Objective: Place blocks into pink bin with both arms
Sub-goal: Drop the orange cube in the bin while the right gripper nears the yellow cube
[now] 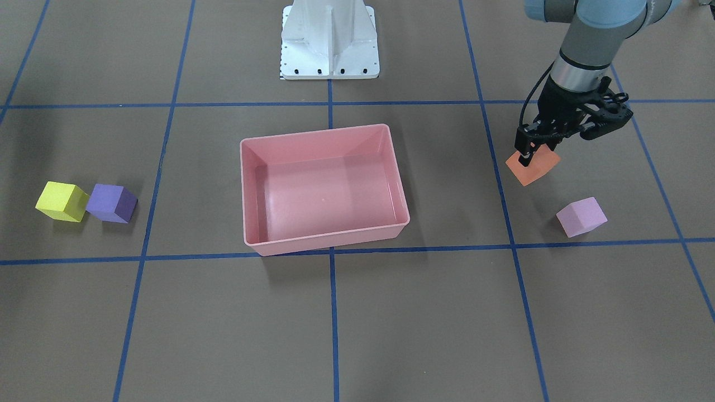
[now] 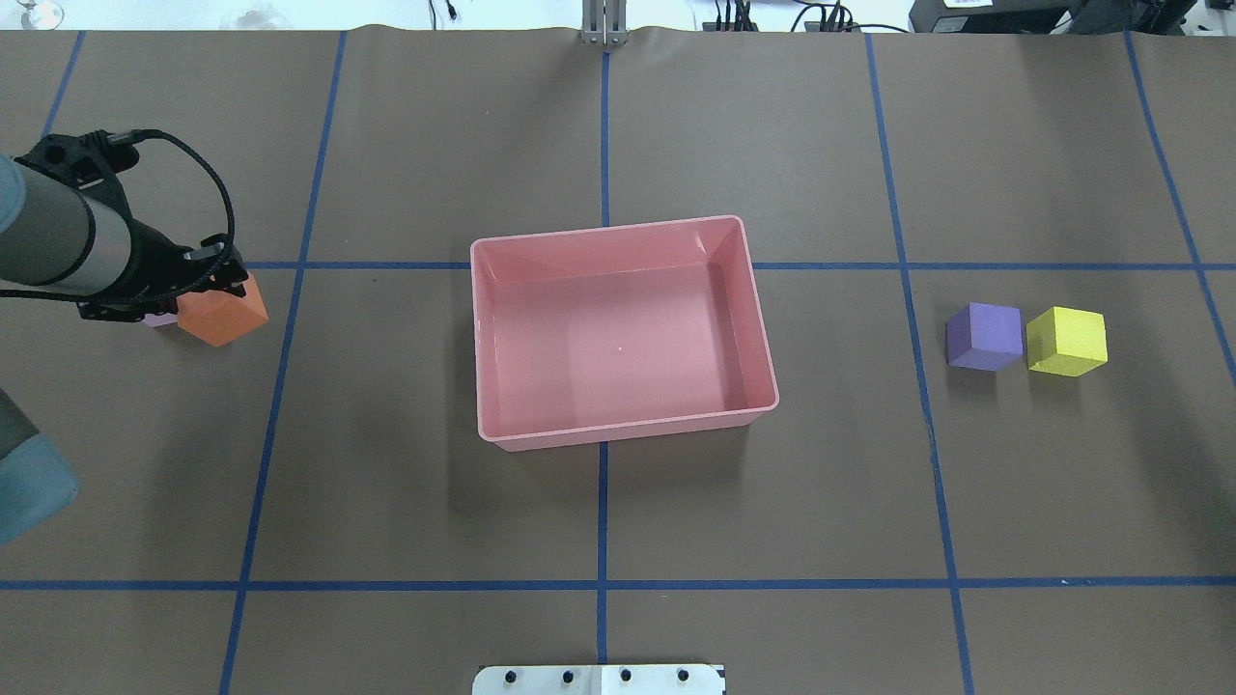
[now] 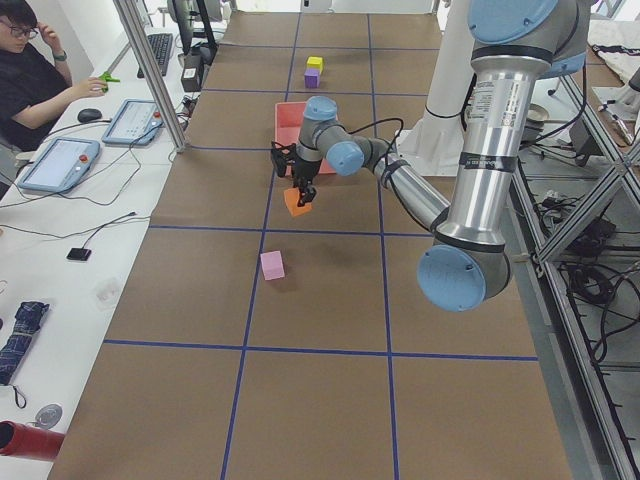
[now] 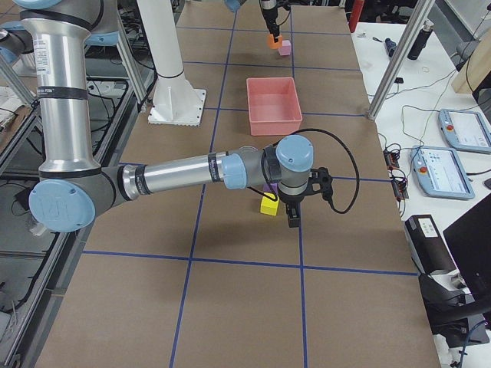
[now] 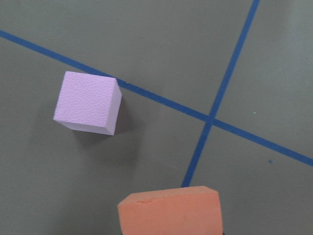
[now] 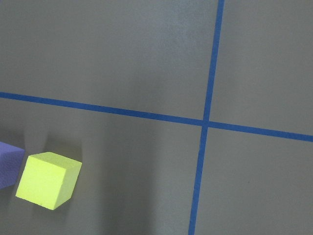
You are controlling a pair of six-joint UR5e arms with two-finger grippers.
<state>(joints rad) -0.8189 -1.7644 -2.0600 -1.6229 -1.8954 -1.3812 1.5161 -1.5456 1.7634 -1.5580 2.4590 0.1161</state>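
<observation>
Pinching orange cube (image 1: 530,173), left end effector (image 1: 533,156) holds it off table (image 1: 424,335) for pink bin (image 1: 327,237) carry; right end effector (image 4: 292,216): cannot tell if open or shut.

The left arm (image 1: 586,50) and right arm (image 4: 184,170) are silver-grey tubes with light-blue joint caps — black bands ring them. The left gripper (image 1: 536,155) is black and open-framed, a black cable (image 2: 218,180) looping beside it.

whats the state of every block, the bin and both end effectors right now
orange block: gripped, lifted off table
left end effector: shut on orange block
right end effector: open or shut unclear
pink bin: upright, empty
yellow block: on table
purple block: on table
light pink block: on table
</observation>
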